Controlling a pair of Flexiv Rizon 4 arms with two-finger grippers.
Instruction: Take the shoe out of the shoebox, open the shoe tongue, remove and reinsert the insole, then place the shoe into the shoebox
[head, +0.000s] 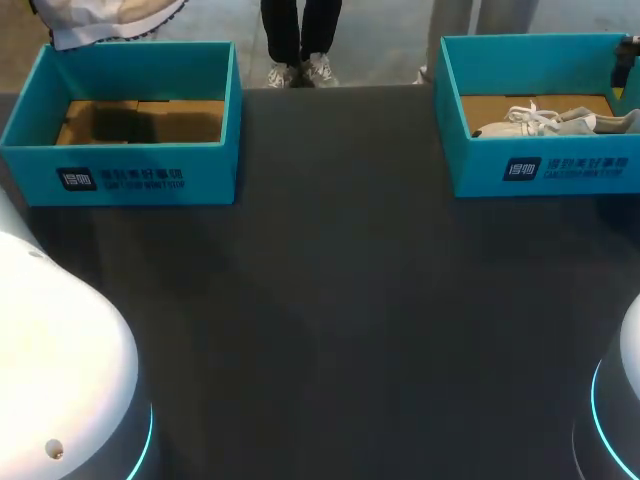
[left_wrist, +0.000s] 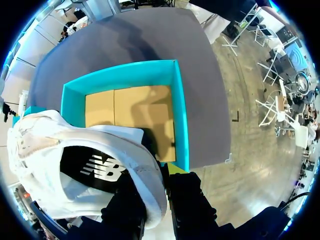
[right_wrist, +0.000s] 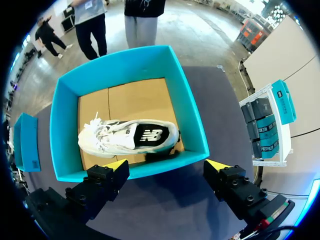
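Left claw grips a shoe above the empty 10 o'clock box: taken out, insole steps unclear. Right claw hangs open over a second shoe, boxed at 2 o'clock.

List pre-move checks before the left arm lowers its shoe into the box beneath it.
1. Left gripper shut on the held shoe at the heel collar: ok.
2. Insole inside the held shoe: ok, black insole shows through the opening.
3. Left shoebox floor bare: ok where visible.
4. Held shoe centred over the left shoebox: cannot tell, since it hides the box's near part.
5. Right gripper open, above the right shoebox with the boxed shoe inside, away from the left side: ok.
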